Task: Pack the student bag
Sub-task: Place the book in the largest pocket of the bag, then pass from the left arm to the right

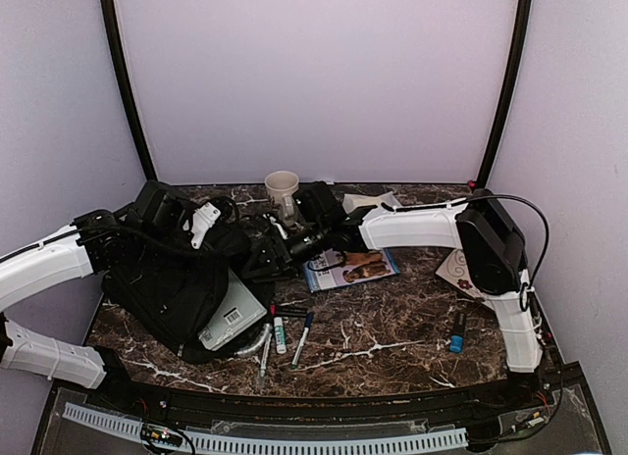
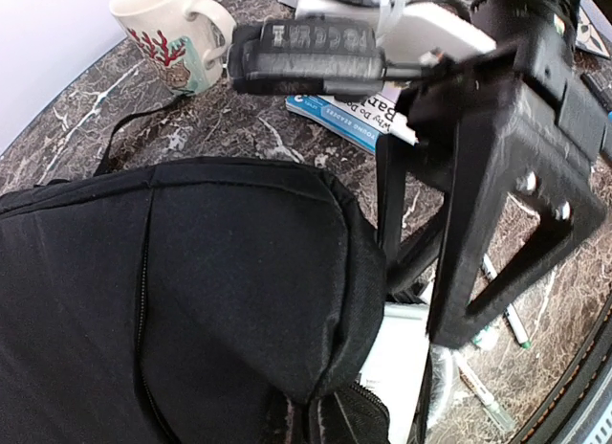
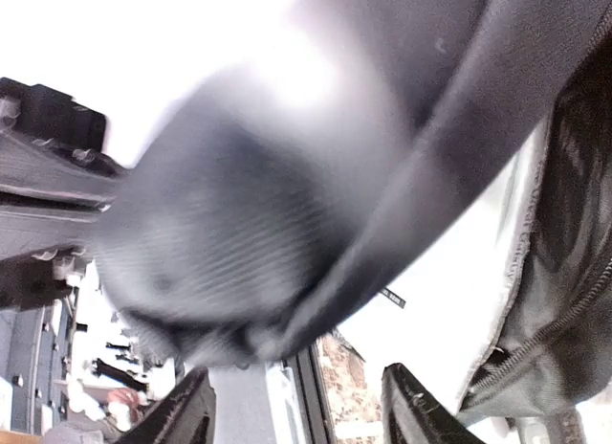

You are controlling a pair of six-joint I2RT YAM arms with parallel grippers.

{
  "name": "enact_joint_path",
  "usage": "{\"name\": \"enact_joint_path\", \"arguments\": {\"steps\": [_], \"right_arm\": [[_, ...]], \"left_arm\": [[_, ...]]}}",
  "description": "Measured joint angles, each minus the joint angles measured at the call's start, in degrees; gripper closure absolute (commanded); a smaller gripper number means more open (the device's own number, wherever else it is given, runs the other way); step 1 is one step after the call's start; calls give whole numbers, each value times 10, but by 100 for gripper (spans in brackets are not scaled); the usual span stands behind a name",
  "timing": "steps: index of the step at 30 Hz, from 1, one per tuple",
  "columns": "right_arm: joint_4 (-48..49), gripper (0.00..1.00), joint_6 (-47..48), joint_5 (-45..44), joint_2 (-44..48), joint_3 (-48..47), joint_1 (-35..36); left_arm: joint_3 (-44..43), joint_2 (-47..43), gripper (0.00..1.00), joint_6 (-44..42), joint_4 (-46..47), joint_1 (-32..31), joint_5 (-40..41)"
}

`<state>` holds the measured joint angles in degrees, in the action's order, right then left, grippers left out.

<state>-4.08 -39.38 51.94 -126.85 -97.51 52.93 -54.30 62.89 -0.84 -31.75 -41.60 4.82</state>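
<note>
The student bag [image 1: 162,288] is a large black fabric bag lying at the left of the table. A white book [image 1: 234,318] sticks out of its open side. My left gripper [image 1: 211,244] is at the bag's upper edge. In the left wrist view the bag's fabric [image 2: 220,291] bunches to a pinch at the bottom, so it is shut on the bag. My right gripper [image 1: 270,259] reaches in from the right to the bag's opening. In the right wrist view its fingers [image 3: 182,415] stand apart, with blurred bag fabric [image 3: 287,195] just ahead of them and the white book [image 3: 459,300] beyond.
A cream mug [image 1: 282,190] stands at the back. A blue-covered book [image 1: 351,267] lies at the centre. Several pens [image 1: 280,332] lie in front of the bag. A small blue item [image 1: 457,332] and a white card [image 1: 456,269] lie on the right.
</note>
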Motion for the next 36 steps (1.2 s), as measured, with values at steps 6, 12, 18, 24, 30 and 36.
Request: {"name": "enact_joint_path", "arguments": {"steps": [6, 12, 18, 24, 30, 36], "right_arm": [[-5, 45, 45, 38, 20, 29, -40], [-108, 38, 174, -13, 22, -42, -81], [-139, 34, 283, -30, 28, -88, -71], [-155, 33, 348, -24, 28, -87, -49], [-148, 33, 344, -5, 8, -116, -26], [-145, 33, 339, -2, -10, -143, -18]], "left_arm": [[2, 0, 100, 0, -1, -1, -18], [2, 16, 100, -1, 0, -1, -44], [0, 45, 100, -2, 4, -1, -66], [0, 46, 100, 0, 9, 0, -78], [1, 37, 100, 8, 13, 0, -85], [7, 17, 100, 15, 13, 1, -81]]}}
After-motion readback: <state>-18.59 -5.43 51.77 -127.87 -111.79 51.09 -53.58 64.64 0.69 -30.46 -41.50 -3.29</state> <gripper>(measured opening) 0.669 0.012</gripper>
